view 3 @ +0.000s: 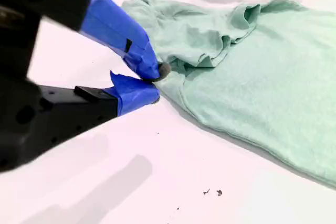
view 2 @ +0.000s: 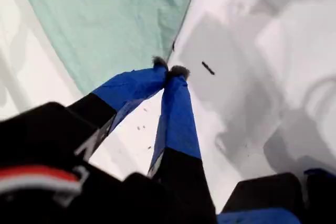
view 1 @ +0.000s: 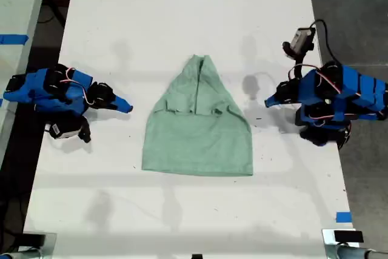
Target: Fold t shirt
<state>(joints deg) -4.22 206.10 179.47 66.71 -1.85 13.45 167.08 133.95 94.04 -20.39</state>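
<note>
Exterior view: the t shirt (view 1: 197, 137) lies flat mid-table (view 1: 182, 16) with its narrow top at 12 o'clock and the wide hem at 6. Both sleeves look tucked in over the chest, so I'd say the side folds are done and the lengthwise fold is what's left. My first gripper (view 1: 267, 102) sits at about 3 o'clock from the shirt, my second gripper (view 1: 128, 108) at about 9. Both are off the cloth and pointing in at it. One arm per side makes sense, since each can take its own edge.

First wrist view: the jaws of my first gripper (view 2: 169, 70) are pressed together tip to tip with nothing between them. They sit just beside the shirt's edge (view 2: 115, 19), over bare table next to a small dark speck (view 2: 208, 68).

Second wrist view: my second gripper (view 3: 156, 83) has its jaws nearly together and empty. The tips are near the bunched sleeve fold (view 3: 231, 30), though I can't tell if they're touching the cloth. My guess is both would need to open before they can pinch anything.
</note>
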